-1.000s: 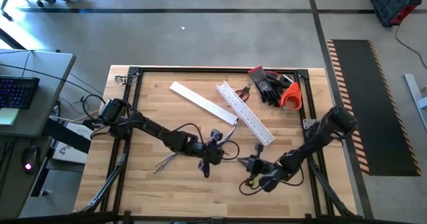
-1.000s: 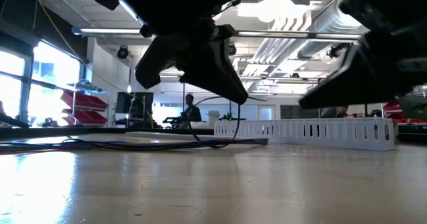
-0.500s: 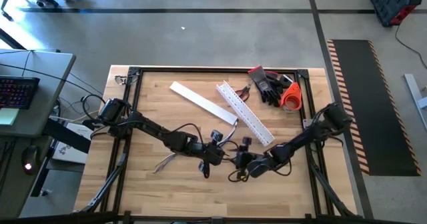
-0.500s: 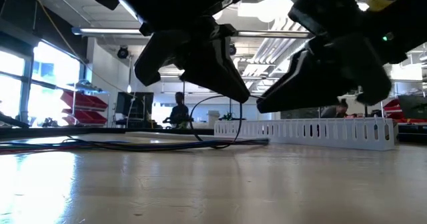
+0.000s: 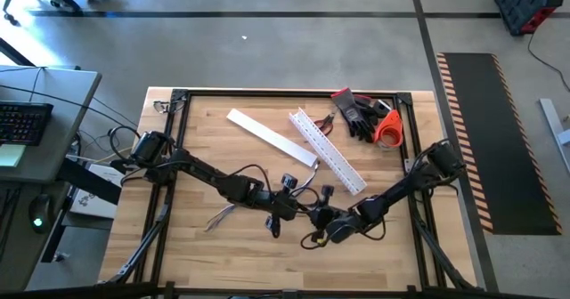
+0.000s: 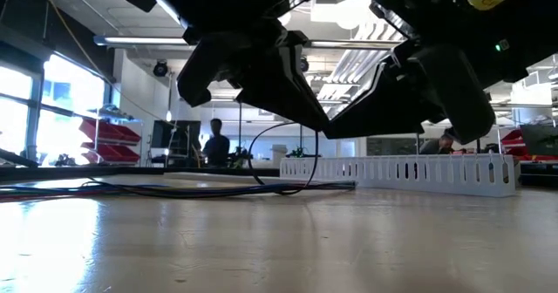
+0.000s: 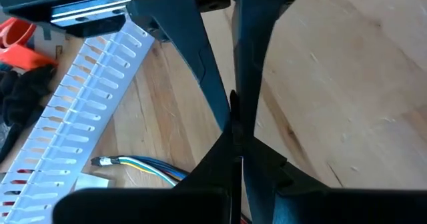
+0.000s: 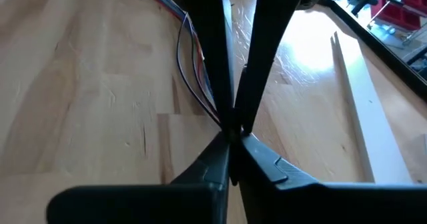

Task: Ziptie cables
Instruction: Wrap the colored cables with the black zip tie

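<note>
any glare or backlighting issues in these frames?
Low view: bright windows and ceiling lights behind, so both grippers, left and right, read as black silhouettes. Right wrist view: a glare patch washes out the table. High view: evenly lit.

— What carries everything?

— A wooden table (image 5: 196, 241) of pale butcher-block planks inside a black metal frame (image 5: 285, 93).

— And lying on it?

— A flat white channel cover (image 5: 270, 137) and, beside it, a white slotted channel (image 5: 327, 151), both set at a slant. At the far right corner lie black gloves (image 5: 358, 114) with red cuffs, touching an orange tape roll (image 5: 387, 130). The cables (image 5: 233, 206) trail over the boards left of the middle; in the low view they run flat along the surface (image 6: 174, 188).
</note>
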`<control>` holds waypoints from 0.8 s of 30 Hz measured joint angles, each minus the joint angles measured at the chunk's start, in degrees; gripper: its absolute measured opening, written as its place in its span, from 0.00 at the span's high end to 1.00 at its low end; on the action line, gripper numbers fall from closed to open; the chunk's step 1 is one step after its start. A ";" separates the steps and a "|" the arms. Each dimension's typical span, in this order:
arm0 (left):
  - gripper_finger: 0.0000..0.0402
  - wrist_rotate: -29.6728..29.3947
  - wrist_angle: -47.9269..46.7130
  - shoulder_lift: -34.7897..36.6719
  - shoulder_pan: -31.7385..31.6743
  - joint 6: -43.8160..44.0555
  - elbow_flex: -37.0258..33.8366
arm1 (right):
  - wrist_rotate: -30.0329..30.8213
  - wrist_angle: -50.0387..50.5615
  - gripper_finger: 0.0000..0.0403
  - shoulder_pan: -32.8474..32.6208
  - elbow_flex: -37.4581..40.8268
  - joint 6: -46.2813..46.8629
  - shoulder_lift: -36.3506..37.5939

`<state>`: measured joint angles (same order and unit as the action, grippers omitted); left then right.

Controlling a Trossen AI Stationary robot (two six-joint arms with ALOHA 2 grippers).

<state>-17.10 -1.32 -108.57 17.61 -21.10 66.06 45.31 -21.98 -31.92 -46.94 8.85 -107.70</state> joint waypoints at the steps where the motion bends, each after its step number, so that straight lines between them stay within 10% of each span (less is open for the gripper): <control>1: 1.00 0.04 0.04 0.00 0.00 0.02 0.00 | 0.57 0.00 0.99 -0.29 0.00 -0.03 0.00; 19: 1.00 -6.29 -6.87 0.02 -0.13 0.06 0.07 | 6.59 26.54 1.00 -12.30 -0.10 36.74 -0.02; 24: 1.00 -5.71 -5.66 0.02 -0.11 0.07 0.07 | 10.32 21.76 1.00 -12.16 -0.07 31.48 -0.02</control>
<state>-22.81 -6.98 -108.56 17.50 -21.03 66.13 55.63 -0.22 -44.08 -47.00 40.33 -107.72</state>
